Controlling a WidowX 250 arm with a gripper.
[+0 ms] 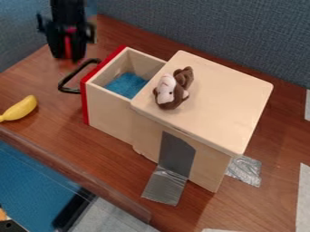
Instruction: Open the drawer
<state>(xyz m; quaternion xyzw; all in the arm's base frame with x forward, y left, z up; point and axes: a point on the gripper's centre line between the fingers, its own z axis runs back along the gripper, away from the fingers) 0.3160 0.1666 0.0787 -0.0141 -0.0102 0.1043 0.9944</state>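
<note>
Camera view: plush on box, banana near open drawer; can't tell if hand is clenched.

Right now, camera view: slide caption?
Red-fronted drawer standing open, blue lining or cloth inside, plush toy atop the wooden cabinet, claw near the black handle.

The drawer is pale wood with a red front and black handle. It stands open, upright, jutting from the box, blue material inside.
</note>
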